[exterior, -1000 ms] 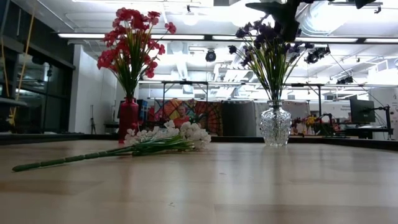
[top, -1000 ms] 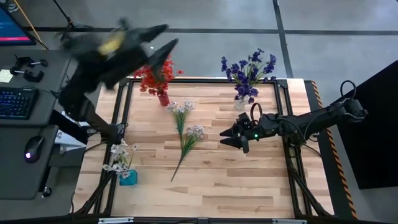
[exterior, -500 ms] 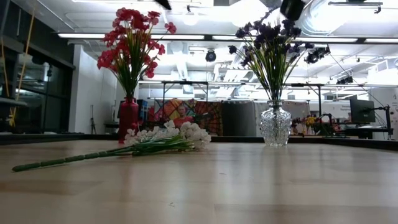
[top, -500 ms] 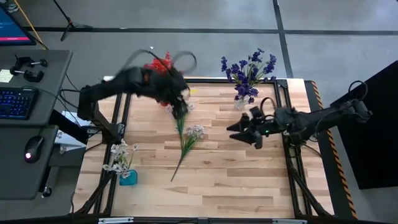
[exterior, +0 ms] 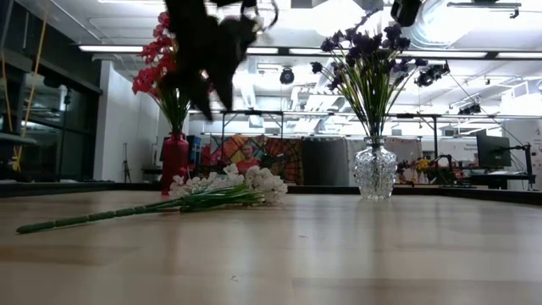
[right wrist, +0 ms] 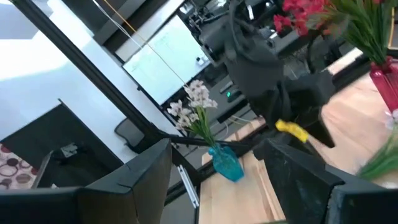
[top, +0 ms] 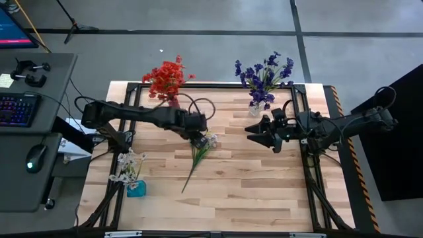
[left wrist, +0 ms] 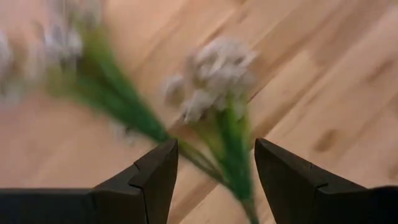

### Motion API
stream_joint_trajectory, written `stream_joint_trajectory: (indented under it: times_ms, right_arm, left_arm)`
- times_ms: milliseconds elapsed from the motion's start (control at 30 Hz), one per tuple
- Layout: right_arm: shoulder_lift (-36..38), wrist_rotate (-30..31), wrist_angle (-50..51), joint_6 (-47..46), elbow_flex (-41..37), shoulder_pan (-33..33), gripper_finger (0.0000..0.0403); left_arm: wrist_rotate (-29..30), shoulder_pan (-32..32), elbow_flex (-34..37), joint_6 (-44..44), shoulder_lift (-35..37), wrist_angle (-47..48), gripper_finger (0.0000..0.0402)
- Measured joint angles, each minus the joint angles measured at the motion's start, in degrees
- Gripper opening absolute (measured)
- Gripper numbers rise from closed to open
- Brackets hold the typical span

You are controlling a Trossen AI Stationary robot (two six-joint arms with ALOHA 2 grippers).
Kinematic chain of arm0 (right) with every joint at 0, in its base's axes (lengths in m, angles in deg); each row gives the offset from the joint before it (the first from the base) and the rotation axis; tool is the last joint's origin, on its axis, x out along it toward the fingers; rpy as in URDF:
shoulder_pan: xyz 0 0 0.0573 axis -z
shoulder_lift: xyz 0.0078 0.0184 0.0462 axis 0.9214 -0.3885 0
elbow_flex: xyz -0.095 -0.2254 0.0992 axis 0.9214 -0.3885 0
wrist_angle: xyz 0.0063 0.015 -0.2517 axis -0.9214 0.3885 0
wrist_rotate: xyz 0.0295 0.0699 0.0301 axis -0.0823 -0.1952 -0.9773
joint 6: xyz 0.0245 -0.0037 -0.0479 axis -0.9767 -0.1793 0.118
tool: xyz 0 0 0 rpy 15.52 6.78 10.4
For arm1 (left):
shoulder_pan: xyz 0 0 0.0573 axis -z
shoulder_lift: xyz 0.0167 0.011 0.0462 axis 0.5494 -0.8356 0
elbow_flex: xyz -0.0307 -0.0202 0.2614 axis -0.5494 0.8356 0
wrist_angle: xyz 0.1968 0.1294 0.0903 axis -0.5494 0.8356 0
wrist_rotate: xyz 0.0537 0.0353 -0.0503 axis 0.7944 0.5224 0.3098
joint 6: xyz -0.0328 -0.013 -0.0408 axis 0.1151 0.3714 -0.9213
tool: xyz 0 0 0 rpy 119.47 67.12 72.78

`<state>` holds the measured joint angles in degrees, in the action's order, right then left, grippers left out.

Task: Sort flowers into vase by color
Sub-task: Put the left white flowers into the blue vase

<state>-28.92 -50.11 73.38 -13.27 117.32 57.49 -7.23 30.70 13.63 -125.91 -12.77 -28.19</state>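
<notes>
One forked white sprig lies flat on the table's middle, blossoms point(exterior: 227, 181) toward the far side and stem toward the near edge. My left gripper point(top: 200, 137) hovers open just above its blossoms point(left wrist: 217, 71), fingers on either side and clear of them point(exterior: 207, 97). My right gripper point(top: 254, 135) is open, in the air right of centre, pointing left. Red flowers stand in a red vase point(top: 169, 84), purple ones in a clear vase point(top: 262, 80), and white ones in a blue vase point(top: 134, 180).
The red vase point(exterior: 174, 161) and clear vase point(exterior: 374, 169) stand at the far edge, and the blue vase point(right wrist: 225, 163) at the near-left corner. A black frame point(top: 305, 158) runs along the table's sides. A desk with keyboard and mouse point(top: 20, 109) stands left of it.
My left arm has swung down fast from high above the far-left corner to the table's middle and now hangs over the white sprig. My right gripper has drifted a little toward the far-right. The sprig has stayed where it was.
</notes>
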Motion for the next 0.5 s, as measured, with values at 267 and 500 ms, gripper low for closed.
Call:
stream_joint_trajectory:
  times_ms: [267,500]
  right_arm:
    - [0.0,1.9,1.4,0.0,0.0,0.0,0.0243]
    - [0.0,2.0,1.8,0.5,0.0,0.0,0.0243]
  left_arm:
    - [1.0,-2.4,16.4,-18.0,0.0,-15.2,0.02]
    - [-0.2,-4.8,21.1,-22.0,-0.7,-22.3,0.02]
